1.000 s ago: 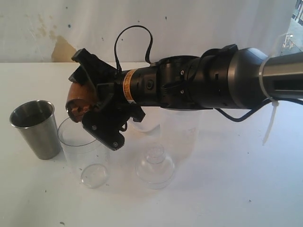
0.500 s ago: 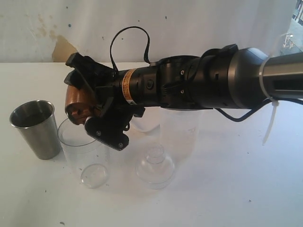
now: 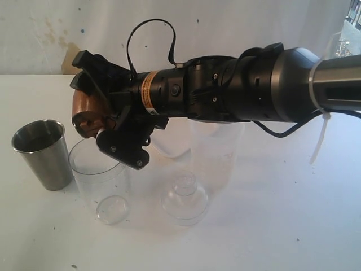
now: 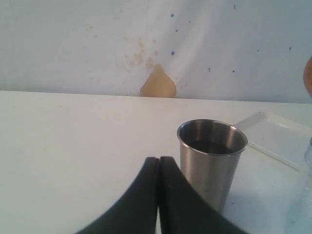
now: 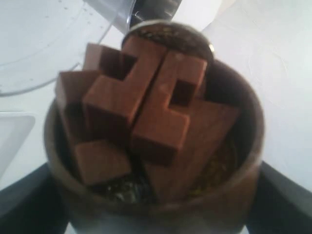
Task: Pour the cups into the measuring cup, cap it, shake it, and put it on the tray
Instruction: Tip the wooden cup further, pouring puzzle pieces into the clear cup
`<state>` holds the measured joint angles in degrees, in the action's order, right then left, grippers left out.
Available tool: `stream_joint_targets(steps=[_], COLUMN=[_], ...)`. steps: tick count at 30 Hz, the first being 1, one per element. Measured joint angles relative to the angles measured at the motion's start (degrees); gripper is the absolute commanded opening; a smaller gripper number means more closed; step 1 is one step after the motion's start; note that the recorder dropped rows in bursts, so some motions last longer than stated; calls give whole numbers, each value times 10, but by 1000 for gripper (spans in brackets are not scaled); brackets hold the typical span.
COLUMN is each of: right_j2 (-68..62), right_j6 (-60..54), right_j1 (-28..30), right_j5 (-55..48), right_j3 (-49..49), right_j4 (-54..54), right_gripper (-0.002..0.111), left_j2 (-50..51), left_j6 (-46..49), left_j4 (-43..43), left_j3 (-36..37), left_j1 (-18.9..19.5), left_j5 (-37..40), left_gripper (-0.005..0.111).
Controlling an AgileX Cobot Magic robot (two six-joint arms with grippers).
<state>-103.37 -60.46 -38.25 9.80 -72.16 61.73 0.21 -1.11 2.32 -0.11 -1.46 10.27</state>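
- Right pincer (image 3: 98, 110): jaws spread wide and clamped on the brown wooden cup (image 3: 84, 110), one dark finger on each side of its rounded wall.
- The wooden cup is held in the air, tipped over on its side. It is just above the back rim of the measuring cup (image 3: 98, 180) and not touching it.
- Right wrist view: chunky notched brown wooden blocks (image 5: 141, 112) are jammed together inside the wooden cup, filling most of its mouth.
- The measuring cup stands upright on the white tabletop (image 3: 271, 226), clear-walled. No scale marks can be made out on it from the exterior view.
- The steel tumbler (image 3: 42, 152) is upright, just left of the measuring cup and apart from it. Its inside is dark and its contents cannot be told.
- Left pincer (image 4: 159, 195): black fingers pressed flat together with nothing between them, well above the tabletop, the steel tumbler some way beyond them.
- The tray (image 4: 273, 136) is white with a low rim and lies flat beyond the tumbler in the left wrist view.
- A clear dome-shaped cap (image 3: 185, 197) sits on the tabletop under the right arm, right of the measuring cup.
- Writing: an orange-yellow label band (image 3: 148, 93) wraps the right wrist, its print too small to read. No brand or lettering is legible on the cups.
- A tan stain (image 4: 158, 83) marks the wall.
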Motion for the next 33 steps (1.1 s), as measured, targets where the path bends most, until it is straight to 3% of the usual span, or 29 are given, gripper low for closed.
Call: stream_joint_targets(steps=[33], right_j2=[0], right_j6=[-136], right_j1=[-18], right_j5=[-23], right_j3=[0], right_j4=[0], right_gripper=[0], left_j2=[0], left_j6=[0], left_j4=[0], left_j3=[0], left_j1=[0], left_j5=[0], left_gripper=[1])
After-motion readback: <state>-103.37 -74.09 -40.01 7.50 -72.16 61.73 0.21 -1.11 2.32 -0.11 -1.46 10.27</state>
